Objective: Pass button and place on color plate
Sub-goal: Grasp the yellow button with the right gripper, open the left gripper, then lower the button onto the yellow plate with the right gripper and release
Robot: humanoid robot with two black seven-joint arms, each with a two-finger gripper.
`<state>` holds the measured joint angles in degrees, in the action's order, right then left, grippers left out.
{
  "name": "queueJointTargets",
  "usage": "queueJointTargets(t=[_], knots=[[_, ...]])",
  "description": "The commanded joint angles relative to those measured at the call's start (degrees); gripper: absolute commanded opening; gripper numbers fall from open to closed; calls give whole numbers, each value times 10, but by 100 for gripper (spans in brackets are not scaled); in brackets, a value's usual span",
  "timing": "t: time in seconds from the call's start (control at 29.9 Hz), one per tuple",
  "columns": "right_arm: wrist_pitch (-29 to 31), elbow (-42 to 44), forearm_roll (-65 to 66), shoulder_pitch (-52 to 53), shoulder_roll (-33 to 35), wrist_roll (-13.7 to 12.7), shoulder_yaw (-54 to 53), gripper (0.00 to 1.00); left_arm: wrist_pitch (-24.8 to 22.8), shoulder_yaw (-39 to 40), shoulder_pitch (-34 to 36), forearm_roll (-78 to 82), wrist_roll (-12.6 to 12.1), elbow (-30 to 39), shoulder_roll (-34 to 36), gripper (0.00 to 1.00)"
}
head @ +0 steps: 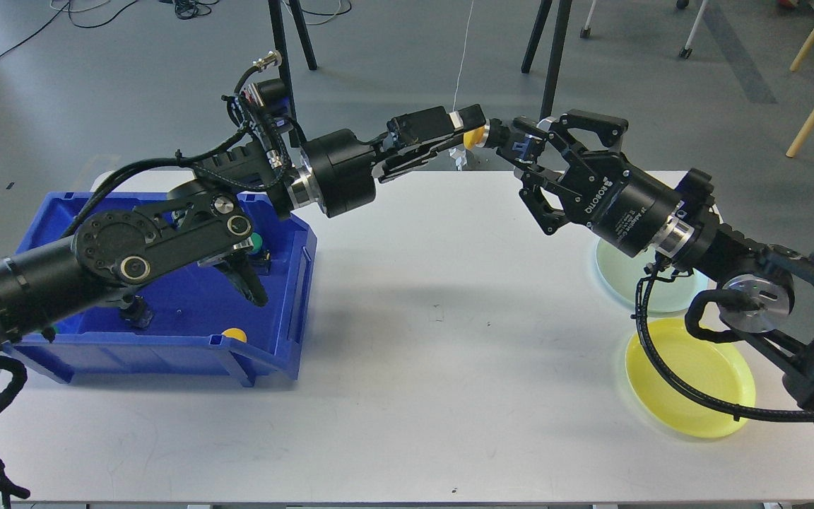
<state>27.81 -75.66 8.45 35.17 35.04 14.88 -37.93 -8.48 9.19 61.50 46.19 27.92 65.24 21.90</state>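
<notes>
My left gripper (465,131) and right gripper (504,136) meet above the white table's (407,339) far edge, the small round yellow button (474,137) between them. Left jaws are letting go of it; the right jaws have closed on it. The yellow plastic plate (689,378) sits near right, the pale green plate (651,279) behind it, the blue plastic bin (167,311) left.

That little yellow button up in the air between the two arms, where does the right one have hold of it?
Probably on the yellow button's right half, coming in from the right. The left gripper covers its left side, so only the side facing the right gripper was free.
</notes>
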Motion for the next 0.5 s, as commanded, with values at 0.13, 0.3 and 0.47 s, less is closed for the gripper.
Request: queueJointTargets(t=[0.13,0.3,0.47], knots=[[-125,-48,-13,-261,12,-9,-177,1,-5,29,2,-42,1,-14,32,97],[-259,-125,-41,-428,11,-10,-231,1,-65,43,9,-41,1,-10,92,98],[-341,-110,-132,-463,2,-10,-231,1,-80,35,20,-26,1,1,153,98]])
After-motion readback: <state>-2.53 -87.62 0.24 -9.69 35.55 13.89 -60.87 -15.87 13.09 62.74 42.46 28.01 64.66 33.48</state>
